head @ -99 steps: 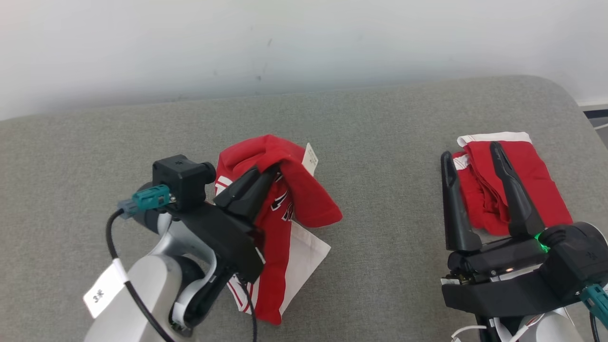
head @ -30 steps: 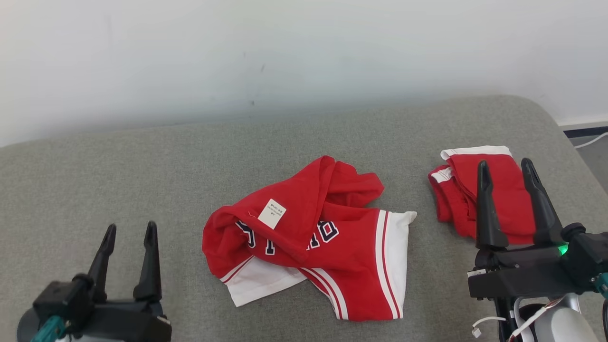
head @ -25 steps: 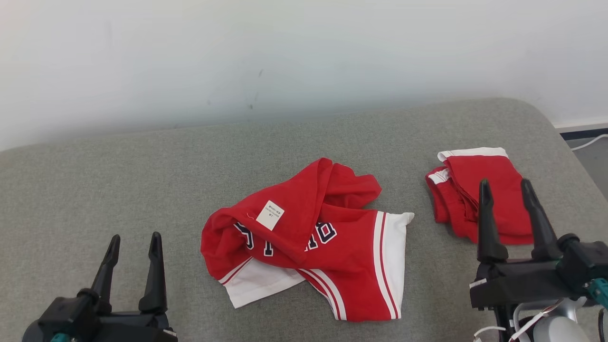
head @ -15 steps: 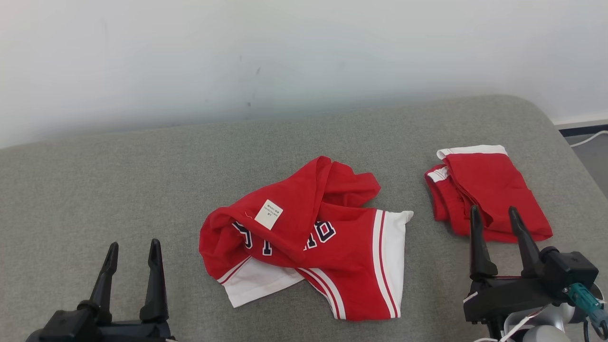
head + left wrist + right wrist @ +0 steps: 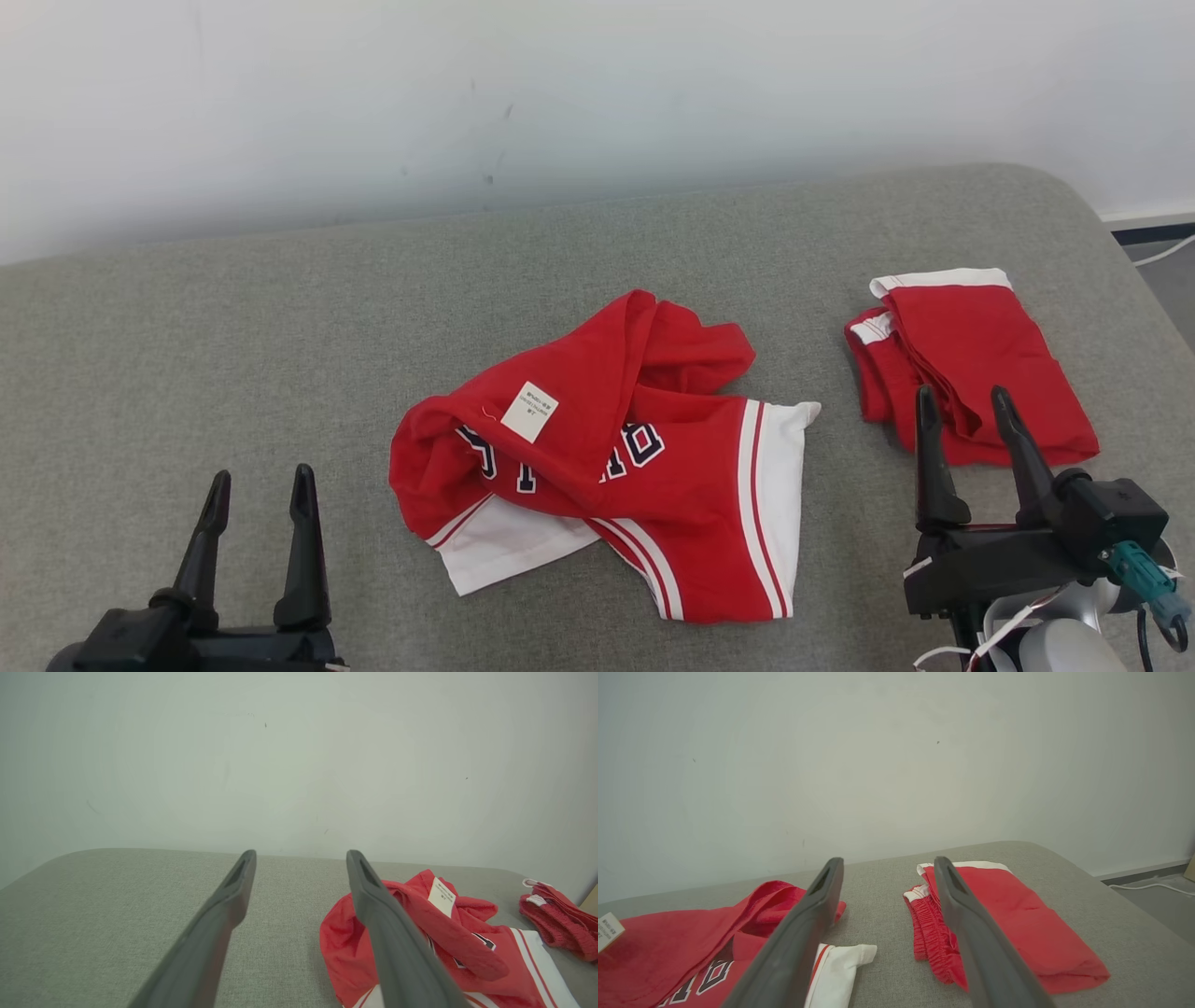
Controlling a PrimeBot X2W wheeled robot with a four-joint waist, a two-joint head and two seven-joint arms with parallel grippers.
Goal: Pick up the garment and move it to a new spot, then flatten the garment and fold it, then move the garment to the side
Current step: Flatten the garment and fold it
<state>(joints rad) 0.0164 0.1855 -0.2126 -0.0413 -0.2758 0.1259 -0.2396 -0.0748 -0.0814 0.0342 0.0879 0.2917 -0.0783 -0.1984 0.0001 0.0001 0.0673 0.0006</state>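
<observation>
We had the red garment (image 5: 607, 457) lying crumpled, long axis running left-right, white-striped edge pointing right. Our left gripper (image 5: 261, 473) and right gripper (image 5: 963, 393) were both spread wide, empty.

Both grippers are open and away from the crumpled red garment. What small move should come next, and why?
Probably bring the left gripper toward the bunched left edge of the crumpled garment. It lies wrinkled on the grey cushion, a flap folded over its lettering, so flattening seems due.
</observation>
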